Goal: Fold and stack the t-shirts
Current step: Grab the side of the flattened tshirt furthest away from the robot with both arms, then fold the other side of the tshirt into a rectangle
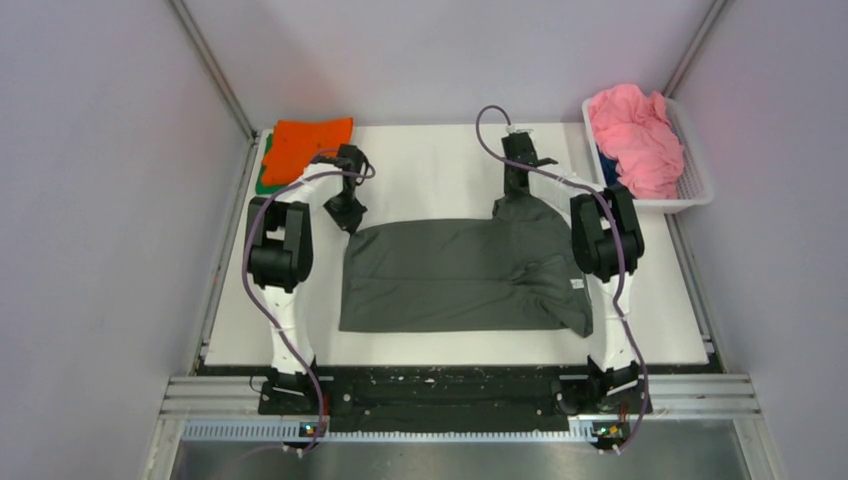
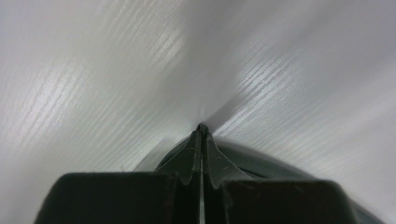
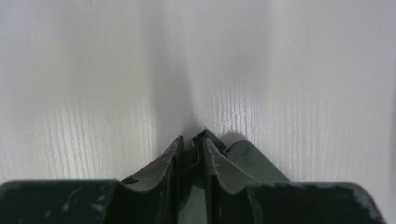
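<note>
Pinching the far edge of the grey tee (image 1: 450, 275), both claws are placed to begin a fold. The tee lies spread sideways across the middle of the tabletop (image 1: 440, 170), with its white label (image 1: 577, 285) toward the right. The left claw (image 2: 201, 130) is clenched at the far-left corner; its wrist view shows the fingers pressed together with dark cloth bulging just below them. The right claw (image 3: 191, 140) is clenched on a pleat of the far-right part, which rises off the tabletop in a peak.

An orange tee (image 1: 310, 145) sits folded at the far-left corner, with a green tee (image 1: 262, 185) showing beneath it. At the far right, a pink tee (image 1: 635, 135) is heaped in the basket (image 1: 700, 195), with a blue tee (image 1: 607, 170) just visible under it.

The step in hand is judged to be carrying the far edge over to the near edge. To do it well, the claws should rise together and hold the edge taut between them, so that no slack sags in the middle. They should travel level and at one pace, lay edge on edge, and let go only once the cloth rests flat. The right side is already bunched near the label, so it may need smoothing lest the crease set crooked.
</note>
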Controlling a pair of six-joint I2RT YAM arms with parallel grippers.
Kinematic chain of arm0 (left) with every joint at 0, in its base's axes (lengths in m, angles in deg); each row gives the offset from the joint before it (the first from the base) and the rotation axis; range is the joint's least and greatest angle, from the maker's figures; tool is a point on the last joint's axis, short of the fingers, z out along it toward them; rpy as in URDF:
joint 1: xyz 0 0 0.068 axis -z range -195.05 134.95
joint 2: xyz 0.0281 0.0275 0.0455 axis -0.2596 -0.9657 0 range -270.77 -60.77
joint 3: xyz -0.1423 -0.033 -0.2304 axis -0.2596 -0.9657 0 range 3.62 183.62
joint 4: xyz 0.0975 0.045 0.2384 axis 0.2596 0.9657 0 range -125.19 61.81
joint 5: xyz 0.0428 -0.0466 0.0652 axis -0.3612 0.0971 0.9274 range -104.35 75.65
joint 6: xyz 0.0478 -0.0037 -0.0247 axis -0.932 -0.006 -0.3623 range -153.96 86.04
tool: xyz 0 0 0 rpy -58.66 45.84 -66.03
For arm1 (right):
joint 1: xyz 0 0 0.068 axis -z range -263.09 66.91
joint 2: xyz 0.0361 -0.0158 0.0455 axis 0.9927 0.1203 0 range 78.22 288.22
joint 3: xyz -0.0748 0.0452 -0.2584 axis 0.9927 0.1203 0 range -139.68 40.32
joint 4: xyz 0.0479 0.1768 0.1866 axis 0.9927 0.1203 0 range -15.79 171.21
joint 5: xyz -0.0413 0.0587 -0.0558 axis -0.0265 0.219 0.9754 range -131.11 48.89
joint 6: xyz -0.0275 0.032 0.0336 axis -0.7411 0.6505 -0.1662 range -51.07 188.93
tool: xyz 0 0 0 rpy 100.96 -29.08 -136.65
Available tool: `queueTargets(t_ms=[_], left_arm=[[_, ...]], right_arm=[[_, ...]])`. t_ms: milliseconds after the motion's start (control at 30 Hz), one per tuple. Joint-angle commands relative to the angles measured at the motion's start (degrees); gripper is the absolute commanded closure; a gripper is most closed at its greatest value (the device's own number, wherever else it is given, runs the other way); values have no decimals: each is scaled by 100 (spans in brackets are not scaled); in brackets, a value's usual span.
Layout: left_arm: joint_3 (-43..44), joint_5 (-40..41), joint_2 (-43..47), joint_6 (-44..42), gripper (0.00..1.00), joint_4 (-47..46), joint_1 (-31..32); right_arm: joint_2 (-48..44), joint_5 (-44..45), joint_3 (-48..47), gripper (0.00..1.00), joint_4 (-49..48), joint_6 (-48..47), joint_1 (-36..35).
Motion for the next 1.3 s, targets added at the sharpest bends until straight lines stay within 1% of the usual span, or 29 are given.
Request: queueTargets(t_ms=[0, 67, 167, 233, 333, 500, 700, 800, 900, 1000, 1100, 1167, 1267], left_arm=[[-73, -56, 375, 25, 100, -99, 26], [-64, -75, 412, 2, 100, -108, 26], [-82, -91, 533, -15, 100, -132, 43], [-158, -110, 638, -35, 100, -188, 67], [-434, -184, 901, -55, 100, -360, 108], [-981, -235, 1412, -11, 100, -628, 199], [-1604, -236, 2203, -177, 100, -838, 270], [-1822, -356, 2449, -494, 100, -1012, 290], [-1822, -447, 2453, -1009, 100, -1169, 290], [-1396, -457, 2207, -1532, 100, -1290, 290], [-864, -370, 1886, -1759, 100, -1188, 290], [-781, -464, 1774, -1779, 100, -1181, 290], [-941, -409, 1758, -1685, 100, -1181, 290]], right_arm=[[-221, 208, 313, 87, 116, 103, 38], [-300, 182, 219, 100, -26, -10, 38], [-647, 20, 251, 100, -270, -186, 31], [-1048, 5, 535, 100, -425, -236, 30], [-1771, -110, 1327, 100, -619, -246, 26], [-2956, -227, 2495, 100, -660, -236, -36], [-4040, -201, 3164, 100, -288, -120, -63], [-4658, -178, 3521, 100, -7, -75, -85], [-5180, -294, 3797, 100, 253, -77, -94], [-5408, -467, 3983, 100, 211, -56, -88], [-5331, -358, 3938, 100, 90, -105, -92], [-5277, -254, 3914, 100, -15, -121, -94], [-5202, -111, 3980, 100, -365, -163, -94]])
